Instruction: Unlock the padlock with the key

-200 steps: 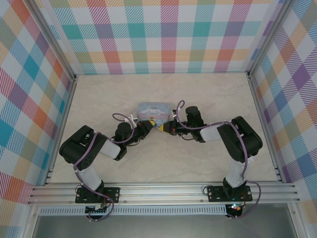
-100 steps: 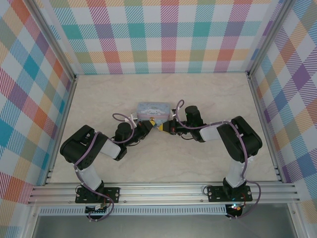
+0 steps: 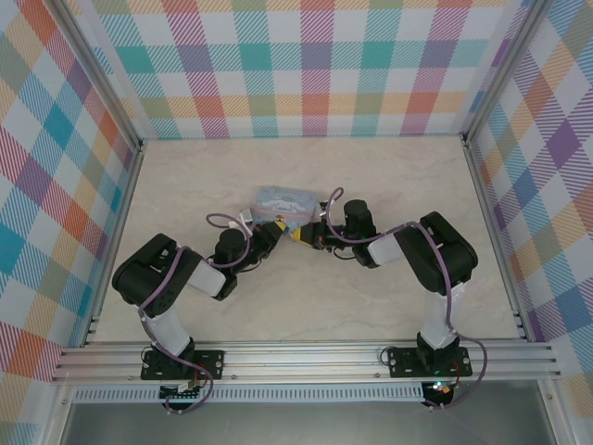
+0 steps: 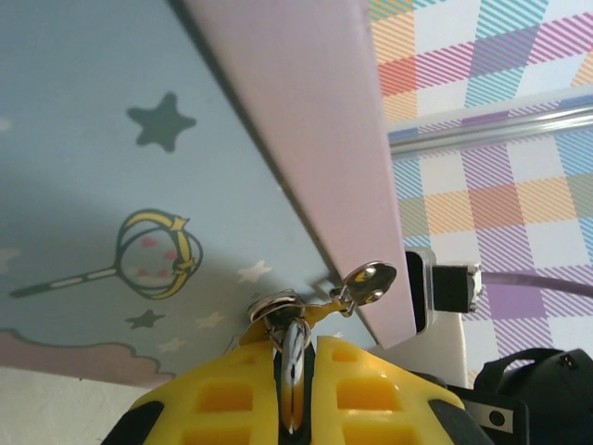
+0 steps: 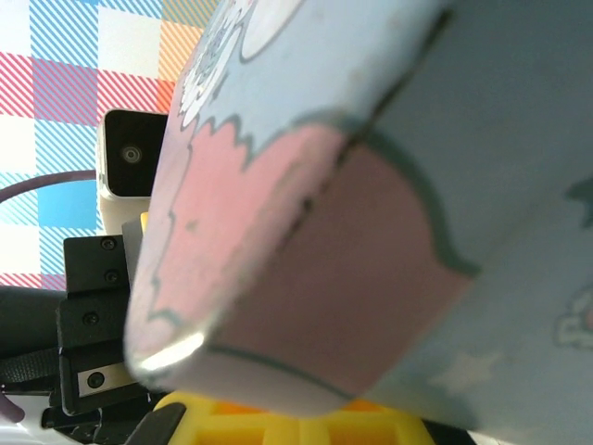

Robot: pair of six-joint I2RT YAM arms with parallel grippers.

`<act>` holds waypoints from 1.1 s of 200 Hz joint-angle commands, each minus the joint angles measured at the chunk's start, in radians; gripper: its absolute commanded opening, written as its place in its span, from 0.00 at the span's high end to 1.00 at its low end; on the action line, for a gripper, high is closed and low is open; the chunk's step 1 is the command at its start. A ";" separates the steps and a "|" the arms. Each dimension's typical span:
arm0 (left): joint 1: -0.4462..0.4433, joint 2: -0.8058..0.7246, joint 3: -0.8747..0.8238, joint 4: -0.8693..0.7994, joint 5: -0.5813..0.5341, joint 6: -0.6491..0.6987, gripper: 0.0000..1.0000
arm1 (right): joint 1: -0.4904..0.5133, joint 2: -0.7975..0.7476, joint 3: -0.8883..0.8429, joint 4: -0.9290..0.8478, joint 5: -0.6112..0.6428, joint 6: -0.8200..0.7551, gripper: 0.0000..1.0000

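Mid-bench, the pale-blue cartoon tin lies w/ both arms reaching in from the near side. Left tool and right tool sit just beside each other at the tin's near edge, yellow tips almost meeting.

Left wrist view: the left tool's yellow fingers are pinched nearly together, w/ only a thin slot between them. A thin shiny metal blade stands in that slot, the key as far as I can tell. A small ring sits at its top, right at the fingertips. A second small silvery tab hangs off the ring, up against the tin's pink rim. The tin's printed blue face (stars, wand) is close above the tool. The other arm's camera block is just past the rim.

Right wrist view: the tin's pink and blue corner is v. close and blurred. A strip of the right tool's yellow fingers shows below it, so can't tell how far that tool is open or whether it has hold of anything.
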 commanded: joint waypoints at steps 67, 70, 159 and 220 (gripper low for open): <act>-0.056 -0.063 0.057 0.091 0.115 -0.041 1.00 | 0.018 0.073 0.030 0.235 0.022 0.053 0.96; -0.056 -0.063 0.058 0.090 0.118 -0.039 1.00 | 0.017 0.074 0.033 0.237 0.021 0.054 0.96; -0.056 0.017 0.063 0.091 0.238 0.021 1.00 | -0.042 0.039 0.068 0.168 -0.019 -0.021 0.96; -0.056 0.027 0.072 0.091 0.252 0.029 1.00 | -0.072 0.034 0.063 0.163 -0.032 -0.046 0.96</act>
